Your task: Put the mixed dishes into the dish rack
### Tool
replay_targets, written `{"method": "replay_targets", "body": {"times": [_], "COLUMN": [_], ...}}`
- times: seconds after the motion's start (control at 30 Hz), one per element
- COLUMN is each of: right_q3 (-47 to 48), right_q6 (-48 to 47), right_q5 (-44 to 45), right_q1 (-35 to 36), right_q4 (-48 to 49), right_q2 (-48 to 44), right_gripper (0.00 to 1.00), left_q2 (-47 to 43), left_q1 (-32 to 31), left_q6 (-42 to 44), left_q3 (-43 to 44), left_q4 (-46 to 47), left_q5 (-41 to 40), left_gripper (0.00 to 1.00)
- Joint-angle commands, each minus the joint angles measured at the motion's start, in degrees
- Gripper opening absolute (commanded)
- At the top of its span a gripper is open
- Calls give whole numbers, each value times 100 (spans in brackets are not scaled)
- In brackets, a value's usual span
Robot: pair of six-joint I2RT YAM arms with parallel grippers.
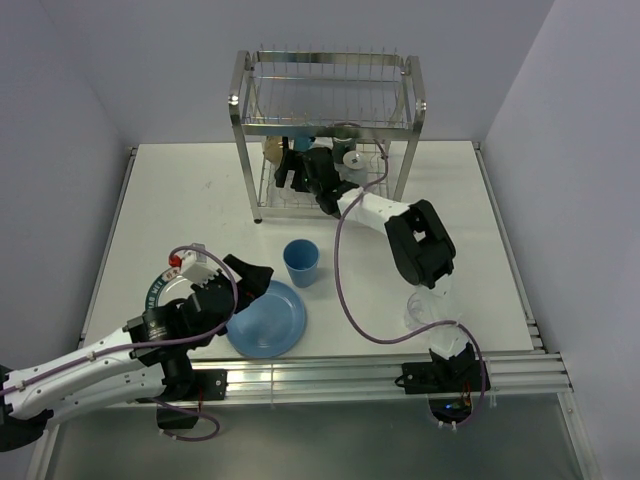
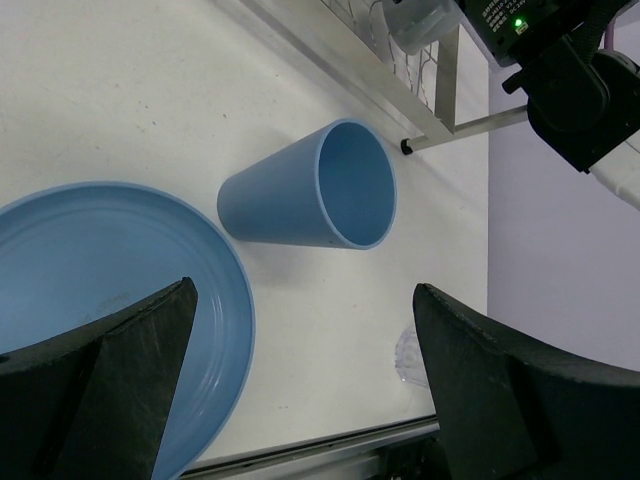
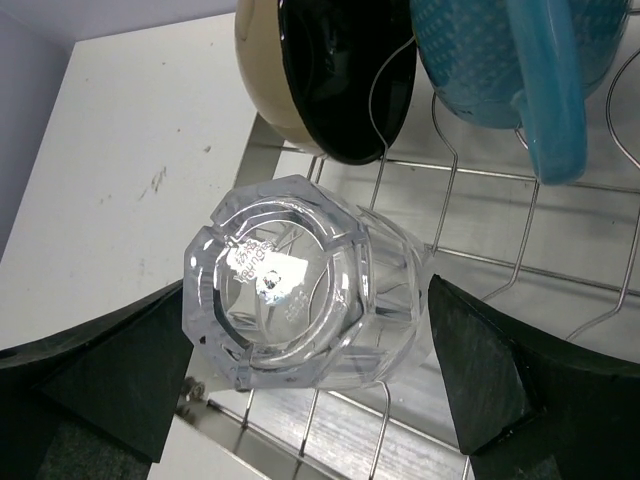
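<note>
White table [image 1: 180,200] carries everything. Two-tier steel dish rack [image 1: 325,130] stands at 12 o'clock, by the far edge. Right arm reaches into its lower tier from 5 o'clock.

Right gripper [image 3: 308,290] sits inside that tier with its jaws spread wide. One black finger is at 9 o'clock and one at 3 o'clock of a clear glass [image 3: 330,250]. Glass lies on its side on the lower-tier wires, one end toward the wrist camera. Finger edges sit right at its sides; contact cannot be told. At 12 o'clock of that glass a bowl [image 3: 340,80], cream outside and black inside, leans among the prongs. Pale blue mug [image 3: 500,50] hangs at 1 o'clock.

Blue plate [image 1: 268,320] lies flat at 6 o'clock of the table, near the front rail. Left gripper [image 2: 305,300] hovers over the plate's far rim, jaws fully parted, nothing between them. White plate with dark patterned rim [image 1: 158,290] is at 9 o'clock of the blue plate, mostly hidden under the left arm. Blue tumbler [image 1: 301,263] stands upright, mouth up, at 1 o'clock of the blue plate, apart from it. Second clear glass [image 1: 418,310] is at 3 o'clock of the blue plate, well apart, beside the right arm.
</note>
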Motion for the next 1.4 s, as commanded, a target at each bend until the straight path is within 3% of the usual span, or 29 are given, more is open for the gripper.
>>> {"method": "replay_targets", "body": {"times": [0.0,0.23,0.57,0.87,1.1,1.27,1.37], "right_q3": [-233,-1332,-2053,-3879,-4778,-5384,-5385], "right_q6": [32,164,331,823,840,1612,1824], "right_q5": [-90,-283,-398,252,1411,1984,2019], "right_q1": [37,19,-16,273,1091,1399,1417], "right_q4": [389,1083,1172,996,-118,-1374,-2306], "right_q2": [-628,-1348,-1780,-3264,-4942,-6863,-8102], "right_gripper": [100,100,100,100,100,99,98], "left_q2": [-129,-86,99,819,1863,3425,4226], "left_q1": [16,16,16,-2,-492,-1205,-1303], "left_q6": [-195,-283,-406,-160,-160,-46,129], "left_q3": [1,1,-87,106,237,1333,1861], "left_q4": [-72,-186,50,727,1667,1817,2089], "left_q5": [86,209,596,1316,1836,1651,1835], "left_gripper": [96,95,94,87,83,82,82]}}
